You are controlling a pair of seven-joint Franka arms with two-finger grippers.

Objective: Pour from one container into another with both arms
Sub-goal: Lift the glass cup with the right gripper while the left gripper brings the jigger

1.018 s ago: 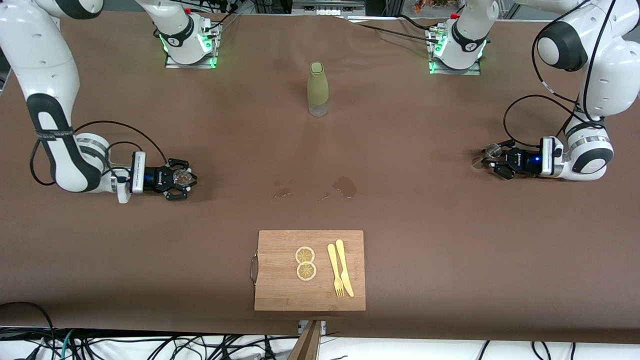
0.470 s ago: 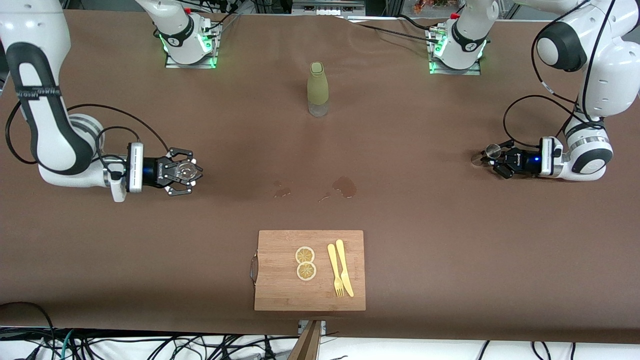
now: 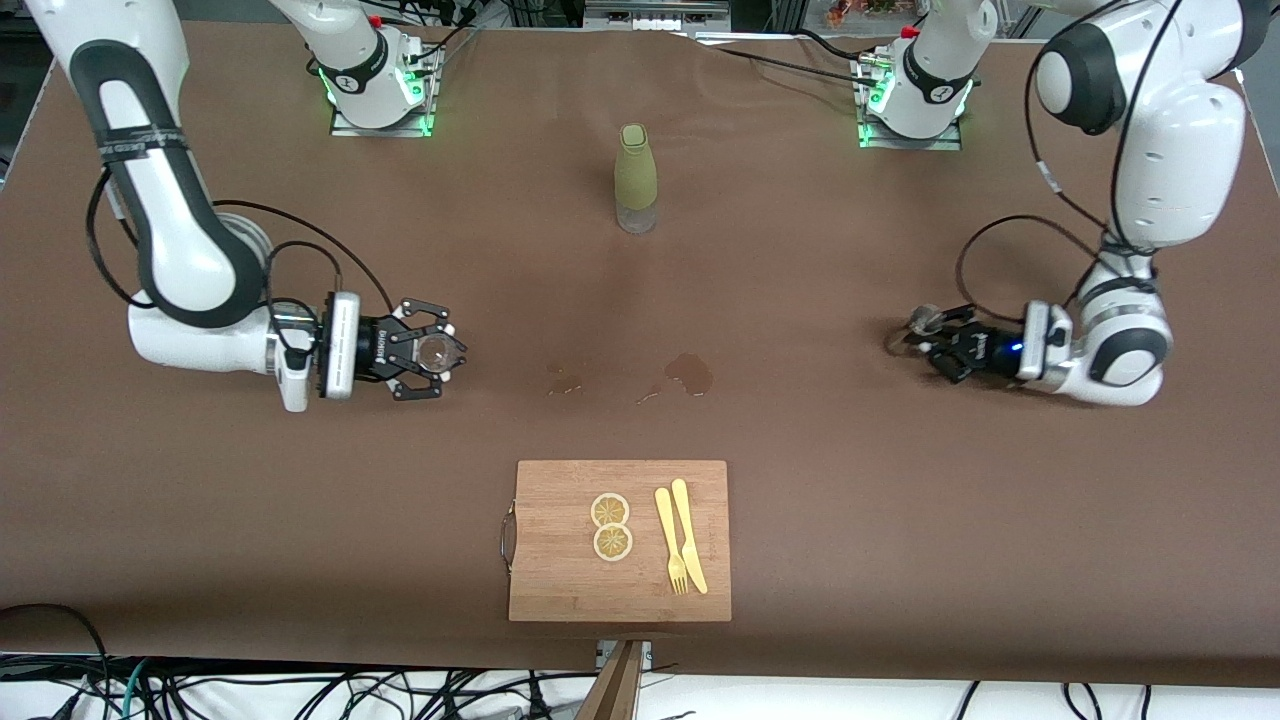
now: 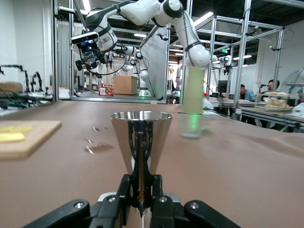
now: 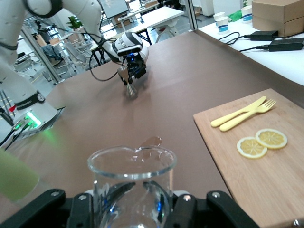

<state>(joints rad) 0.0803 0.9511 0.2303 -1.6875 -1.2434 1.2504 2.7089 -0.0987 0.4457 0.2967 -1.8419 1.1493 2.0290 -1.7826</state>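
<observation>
The tiny clear glass tumbler [image 3: 436, 349] stands upright in my right gripper [image 3: 428, 353], which is shut on it over the table toward the right arm's end. The right wrist view shows the tumbler [image 5: 132, 183] between the black fingers of the right gripper [image 5: 133, 211]. The silvery metal jigger [image 3: 922, 320] is held upright at its waist by my left gripper [image 3: 938, 338], shut on it over the left arm's end. The left wrist view has the jigger [image 4: 141, 135] right in front of the left gripper [image 4: 141, 190]. A wide stretch of table separates the two containers.
A tall olive-green bottle [image 3: 636, 178] stands near the bases, mid-table. Wet spill patches [image 3: 688, 372] lie between the grippers. A wooden cutting board [image 3: 560, 560] near the front edge carries two lemon slices [image 3: 611, 526] and a yellow fork and knife [image 3: 680, 540].
Both arms have carried their containers toward the middle of the table. The right gripper with the tumbler travelled farther than the left gripper with the jigger.
</observation>
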